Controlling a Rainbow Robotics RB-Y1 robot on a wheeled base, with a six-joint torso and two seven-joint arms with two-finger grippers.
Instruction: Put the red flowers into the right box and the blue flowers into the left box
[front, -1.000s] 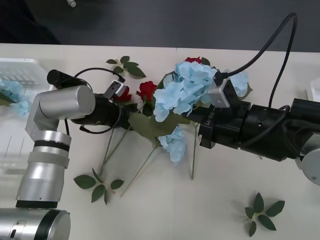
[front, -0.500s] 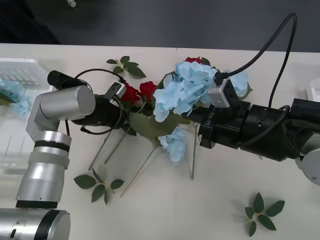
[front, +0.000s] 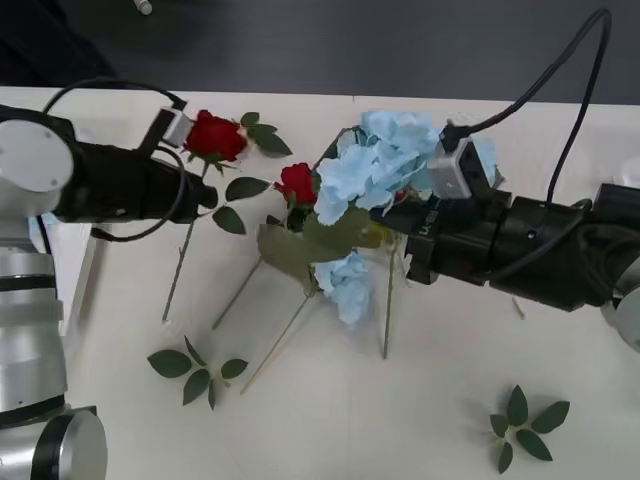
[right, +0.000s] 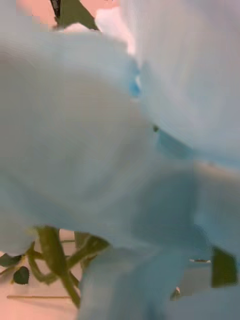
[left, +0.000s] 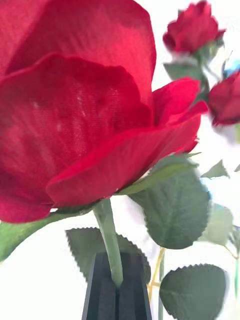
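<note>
Over the table (front: 400, 420), the right gripper (front: 385, 215) sits buried in the blue flowers (front: 375, 170), fingers hidden, so I cannot tell their state. Further left, the left gripper (left: 116, 295) pinches one red rose's (front: 215, 135) stem.

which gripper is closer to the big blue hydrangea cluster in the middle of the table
Right. The right gripper sits tucked directly under the blue hydrangea cluster, while the left gripper is well off to its left, shut on a red rose.
</note>
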